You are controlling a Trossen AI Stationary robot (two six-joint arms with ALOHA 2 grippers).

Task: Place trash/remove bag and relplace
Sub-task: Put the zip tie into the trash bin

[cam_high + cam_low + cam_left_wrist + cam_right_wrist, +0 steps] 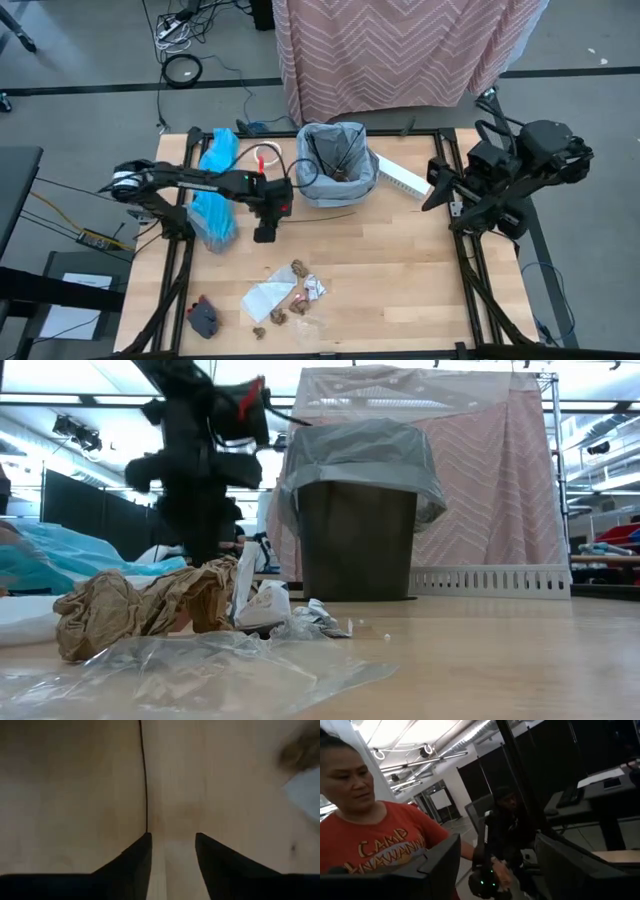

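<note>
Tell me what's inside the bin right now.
The grey bag lines the bin, with thin dark sticks leaning inside and a brownish bit at the bottom. Anything beneath or behind the bag's folds is hidden.

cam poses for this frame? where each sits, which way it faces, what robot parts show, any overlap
High: above the table, facing straight down; both arms, left end effector open over bare wood.
Low: table height, facing level past the litter to the lined bin; left arm in frame.
Left wrist: facing down at the table; own fingers apart.
Right wrist: facing into the room, people there; own fingers apart.
Shared: high and low both see the bin.
</note>
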